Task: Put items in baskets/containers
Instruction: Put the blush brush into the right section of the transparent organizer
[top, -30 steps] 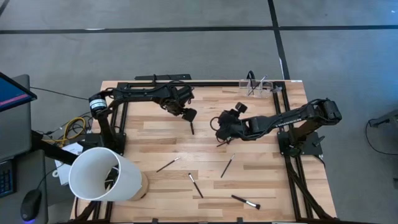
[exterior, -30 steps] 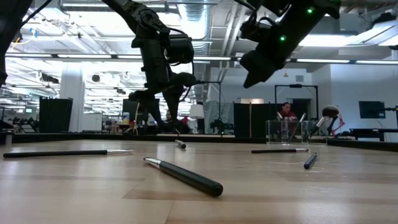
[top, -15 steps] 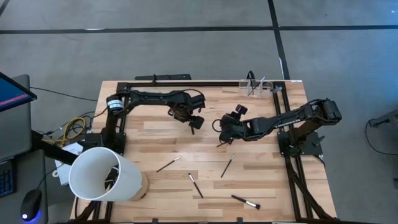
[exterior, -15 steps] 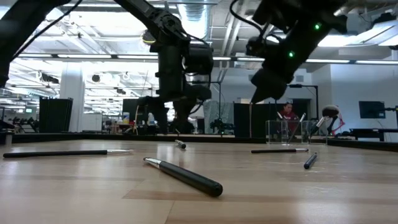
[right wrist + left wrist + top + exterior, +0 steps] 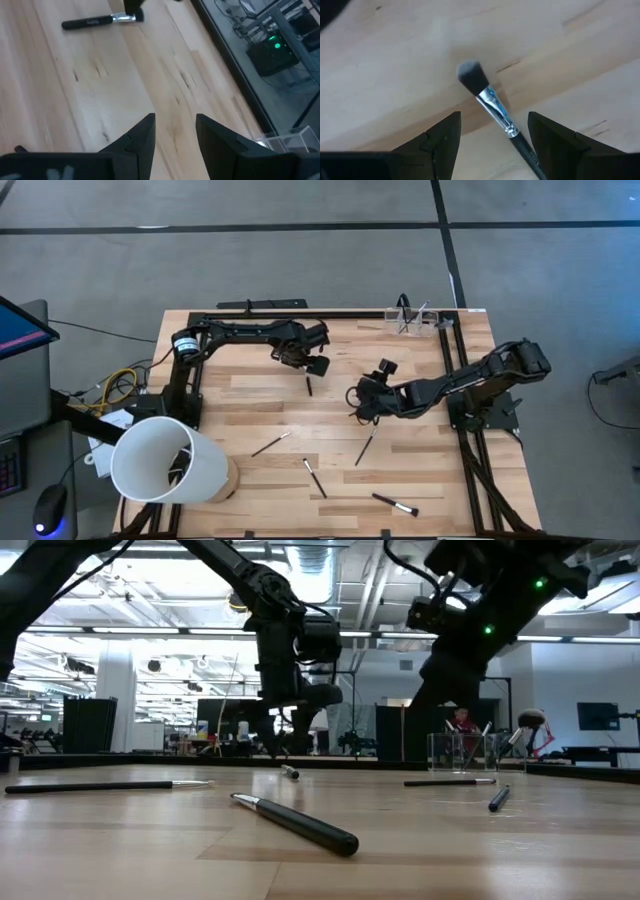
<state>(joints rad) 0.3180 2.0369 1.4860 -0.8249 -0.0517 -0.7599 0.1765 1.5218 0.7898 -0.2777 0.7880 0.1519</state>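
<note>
Makeup brushes lie scattered flat across the wooden surface [image 5: 250,390], and the one in play is the brush under the left claw [image 5: 309,386], just below the left claw [image 5: 314,366] in the high view, its long axis running roughly front to back on the surface. In the left wrist view this same brush [image 5: 492,107] lies slanted between the two dark fingers [image 5: 442,137], grey bristle tip pointing away from the claw, silvery ferrule behind it, dark handle running back under the claw. The left claw's fingers stand wide apart, hovering above the brush, touching nothing.

Over to the right claw [image 5: 364,402], near the middle of the surface: its fingers [image 5: 145,132] are parted with a moderate gap, nothing between them, bare wood below. A short brush with a dark handle [image 5: 100,21] lies ahead of it in the right wrist view.

Four more brushes rest nearer the front edge: one slanted [image 5: 270,444], one [image 5: 314,478] angled the other way, one [image 5: 366,447] just below the right claw, and one with a pale tip [image 5: 395,504] nearest the front.

The clear plastic holder [image 5: 418,320] sits at the far right corner, with a few brushes standing upright inside. The low view shows it too [image 5: 462,750], behind a brush lying flat. A big white tub [image 5: 165,460] stands at the front left.
</note>
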